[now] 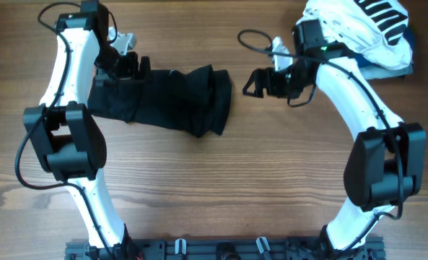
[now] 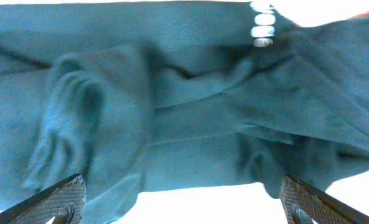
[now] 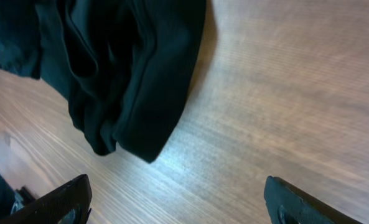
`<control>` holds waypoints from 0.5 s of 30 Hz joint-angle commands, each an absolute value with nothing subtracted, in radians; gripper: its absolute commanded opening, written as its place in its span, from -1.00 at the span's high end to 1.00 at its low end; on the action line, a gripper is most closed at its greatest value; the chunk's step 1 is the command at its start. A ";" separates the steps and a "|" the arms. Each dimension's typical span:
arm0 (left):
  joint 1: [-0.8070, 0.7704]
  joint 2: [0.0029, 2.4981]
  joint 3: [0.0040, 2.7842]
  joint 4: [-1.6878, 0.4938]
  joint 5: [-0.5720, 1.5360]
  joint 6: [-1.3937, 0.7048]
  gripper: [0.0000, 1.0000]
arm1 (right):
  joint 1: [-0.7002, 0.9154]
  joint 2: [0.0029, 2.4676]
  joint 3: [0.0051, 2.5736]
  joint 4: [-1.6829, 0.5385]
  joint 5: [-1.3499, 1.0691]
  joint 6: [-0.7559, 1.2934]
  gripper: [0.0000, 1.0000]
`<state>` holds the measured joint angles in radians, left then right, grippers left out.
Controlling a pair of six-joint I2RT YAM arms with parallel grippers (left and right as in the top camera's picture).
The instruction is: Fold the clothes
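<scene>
Across the left-centre of the wooden surface (image 1: 221, 195), the clothes (image 1: 174, 97) lie bunched into a long, rumpled strip, not yet a tidy fold. The left claw (image 1: 132, 67) hovers over the strip's left end, jaws spread wide and gripping nothing. The right claw (image 1: 260, 81) stands open and empty just beside the right end, over bare wood. One claw at each end suits lifting both ends together, I judge. A white striped garment (image 1: 372, 25) lies well apart in the far corner.

Matt black knit cloth clothes (image 1: 174, 94) lie on smooth grained wood table (image 1: 221, 188).
</scene>
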<state>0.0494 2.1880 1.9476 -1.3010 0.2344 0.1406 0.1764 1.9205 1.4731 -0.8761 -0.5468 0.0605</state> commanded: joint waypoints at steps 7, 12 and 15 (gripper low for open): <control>0.133 2.196 1.929 -1.250 -0.051 -0.017 0.78 | 0.178 1.927 1.451 -0.827 -0.580 0.074 -0.78; 0.149 2.196 1.848 -1.201 -0.062 -0.018 0.92 | 0.178 1.927 1.451 -0.822 -0.577 0.075 -0.78; 0.149 2.196 1.787 -1.159 -0.129 -0.063 0.92 | 0.178 1.927 1.451 -0.823 -0.577 0.074 -0.78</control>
<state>0.1490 2.1883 1.8416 -1.1816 -0.0597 -0.0139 0.1799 1.9205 1.4559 -0.8280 -0.5575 0.0647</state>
